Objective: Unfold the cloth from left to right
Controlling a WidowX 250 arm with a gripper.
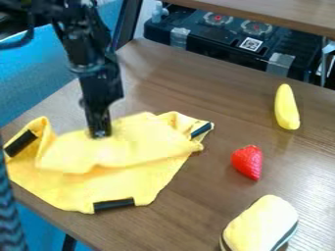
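My pincer (99,133) points down at the far part of the yellow cloth (98,184), rumpled on the table (186,211) at left; I can't tell how far open it is or whether it grips any. A strawberry (247,162) sits to the right.

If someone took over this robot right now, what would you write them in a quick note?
Gripper: down at the yellow cloth, by its raised fold; grip on it unclear.
Cloth: on the table's left side in view, rumpled, a flap lying over its middle.
Done: partly spread at best.
Left: likely open the flap rightward, then flatten.
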